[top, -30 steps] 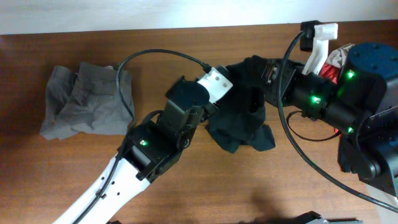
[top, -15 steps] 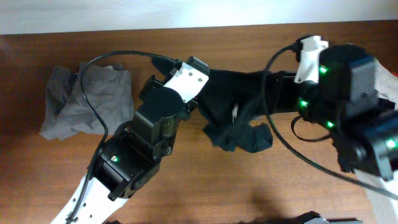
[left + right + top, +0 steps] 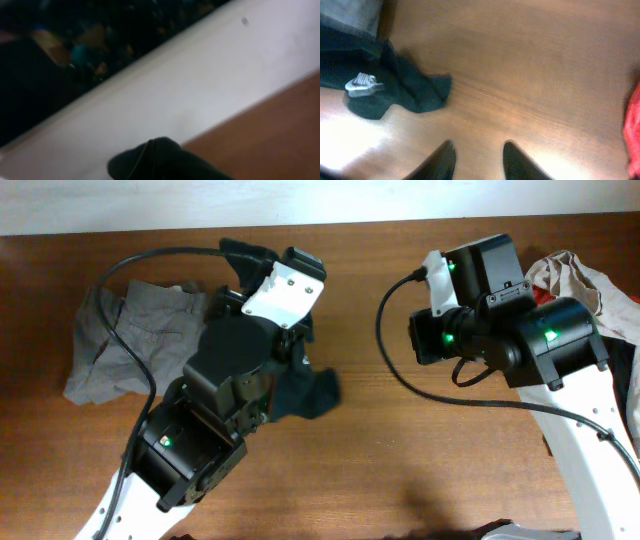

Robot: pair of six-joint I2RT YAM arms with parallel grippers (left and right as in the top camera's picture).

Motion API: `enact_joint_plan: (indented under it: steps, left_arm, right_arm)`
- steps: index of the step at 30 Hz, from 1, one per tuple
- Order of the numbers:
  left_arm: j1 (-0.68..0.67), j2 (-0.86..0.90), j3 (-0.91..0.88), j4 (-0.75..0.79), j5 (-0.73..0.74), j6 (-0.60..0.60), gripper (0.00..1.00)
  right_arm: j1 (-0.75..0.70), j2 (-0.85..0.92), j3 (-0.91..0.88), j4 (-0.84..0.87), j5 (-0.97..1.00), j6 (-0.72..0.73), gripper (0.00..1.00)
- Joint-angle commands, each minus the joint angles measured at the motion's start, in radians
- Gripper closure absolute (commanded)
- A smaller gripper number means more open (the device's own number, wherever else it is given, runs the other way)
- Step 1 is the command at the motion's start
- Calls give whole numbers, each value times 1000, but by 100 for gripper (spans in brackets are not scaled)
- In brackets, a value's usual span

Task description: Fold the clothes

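Note:
The black T-shirt [image 3: 308,394] hangs bunched under my left arm at mid-table, and part of it shows by the left gripper [image 3: 250,260] near the back edge. That gripper is shut on the shirt. In the left wrist view only a dark lump [image 3: 155,157] shows at the bottom, against the white wall. In the right wrist view the shirt [image 3: 407,87] trails on the wood with its white logo [image 3: 364,84] up. My right gripper [image 3: 477,157] is open and holds nothing, hovering right of the shirt. The grey trousers [image 3: 130,345] lie crumpled at the left.
A heap of beige [image 3: 570,275] and red [image 3: 634,125] pieces sits at the table's right edge behind my right arm [image 3: 500,330]. A white wall [image 3: 200,85] runs along the back. Cables loop over both arms.
My right gripper has opened, let go of the black T-shirt and moved lower. The left arm has swung left and back, pulling the shirt towards the grey trousers.

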Motion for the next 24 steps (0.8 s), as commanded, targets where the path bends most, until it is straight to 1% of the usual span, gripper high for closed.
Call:
enact_joint_plan:
  steps: [1,2,3,5,8,11,13,18,24]
  left_arm:
    - [7,-19,36,69,-67,67,100]
    - [7,-19,42,75,-67,67,100]
    - [7,-19,59,76,-68,67,100]
    - [7,-19,85,77,-87,66,100]
    - [7,-19,133,77,-113,67,100]
    - [7,-19,188,77,-115,77,100]
    - [7,-19,219,77,-116,110,100]
    - [7,-18,287,85,-136,201,100]
    - [7,-15,322,99,-150,248,100]
  right_arm:
    - [6,20,3,0,-175,-200,51]
    - [6,24,3,2,-201,-220,49]
    - [6,33,3,9,-238,-241,43]
    - [6,47,3,24,-261,-241,39]
    - [6,79,3,51,-310,-248,39]
    - [6,122,3,71,-439,-332,39]
    - [6,155,3,78,-534,-406,36]
    - [6,204,3,89,-685,-522,31]
    - [7,211,3,95,-872,-605,28]
